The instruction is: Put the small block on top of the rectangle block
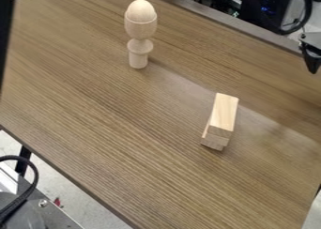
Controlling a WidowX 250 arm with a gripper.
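Four o'clock: small block (224,112) looks stacked on rectangle block (215,140) | Two o'clock: fingers (311,62), spread can't tell | Keep clear, don't nudge!

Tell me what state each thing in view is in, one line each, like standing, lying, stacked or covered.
Upper block: resting on the wood beneath it, long side along the table.
Lower wood: mostly covered, jutting out at the near left.
Turned wooden piece: standing upright, rounded end up.
Gripper: at the upper right edge, apart from the blocks.
Black cable: bent in a curve.
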